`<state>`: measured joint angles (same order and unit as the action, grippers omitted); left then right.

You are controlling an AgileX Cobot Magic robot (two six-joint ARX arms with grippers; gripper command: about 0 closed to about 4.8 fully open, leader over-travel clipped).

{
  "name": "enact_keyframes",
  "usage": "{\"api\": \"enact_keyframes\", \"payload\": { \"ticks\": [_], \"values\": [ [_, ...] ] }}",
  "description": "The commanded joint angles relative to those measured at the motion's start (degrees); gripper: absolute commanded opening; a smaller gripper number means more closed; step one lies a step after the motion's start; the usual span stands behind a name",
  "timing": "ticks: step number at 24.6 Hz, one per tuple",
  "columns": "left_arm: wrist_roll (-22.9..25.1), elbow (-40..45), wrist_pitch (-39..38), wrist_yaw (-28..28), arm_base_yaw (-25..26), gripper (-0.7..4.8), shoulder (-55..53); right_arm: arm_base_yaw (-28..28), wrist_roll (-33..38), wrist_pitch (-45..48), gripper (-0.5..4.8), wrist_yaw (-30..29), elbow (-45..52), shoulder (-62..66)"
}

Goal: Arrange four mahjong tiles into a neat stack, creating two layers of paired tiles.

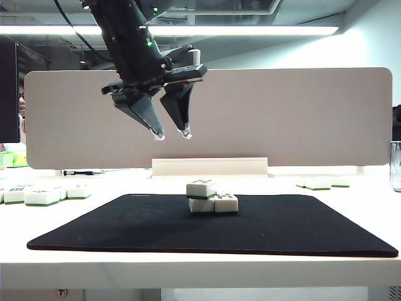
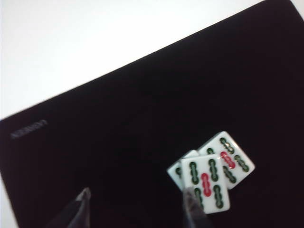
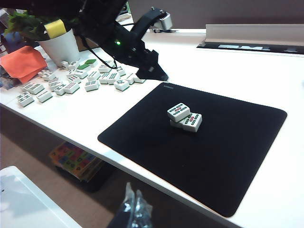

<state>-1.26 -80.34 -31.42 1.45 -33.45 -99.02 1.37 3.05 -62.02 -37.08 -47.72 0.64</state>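
I see the mahjong tiles (image 1: pixel 212 197) as white blocks with green backs, their faces (image 2: pixel 207 183) carrying dark green bamboo strokes around a single red one. They sit on a plain black mat (image 1: pixel 125 232) with faint grey lettering (image 2: pixel 29 128). My left gripper (image 1: pixel 171 134) is black with pale fingertips; a green light (image 3: pixel 118 42) glows on its arm. An orange cloth (image 3: pixel 21 61) lies near a white plant pot (image 3: pixel 59 47).
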Motion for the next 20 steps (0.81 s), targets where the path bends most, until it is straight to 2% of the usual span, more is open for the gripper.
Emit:
{"api": "enact_keyframes", "payload": {
  "ticks": [1,2,5,9,15,18,20],
  "values": [
    [-2.3,-0.1,0.8,-2.0,-1.1,3.60,-1.7,0.0,-0.2,0.5,-0.01,0.0,-0.2,-0.7],
    [-2.6,-0.1,0.3,-2.9,-1.3,4.04,-2.7,0.0,-0.2,0.5,-0.01,0.0,-0.2,-0.7],
    [-8.3,-0.1,0.8,-4.2,-2.5,4.04,-4.3,0.0,-0.2,0.5,-0.01,0.0,-0.2,-0.7],
    [-9.2,-0.1,2.0,-3.6,-4.0,3.94,-5.0,0.0,-0.2,0.5,-0.01,0.1,-0.2,-0.7],
    [-16.5,-0.1,1.4,-3.0,-5.0,3.90,-8.5,0.0,-0.2,0.5,-0.01,0.1,-0.2,-0.7],
    [-17.9,-0.1,1.2,-3.1,-5.0,3.89,-8.8,0.0,-0.2,0.5,-0.01,0.1,-0.2,-0.7],
    [-19.1,-0.1,1.2,-5.5,-5.0,3.89,-8.8,0.0,-0.2,0.5,-0.01,0.1,-0.2,-0.7]
  ]
}}
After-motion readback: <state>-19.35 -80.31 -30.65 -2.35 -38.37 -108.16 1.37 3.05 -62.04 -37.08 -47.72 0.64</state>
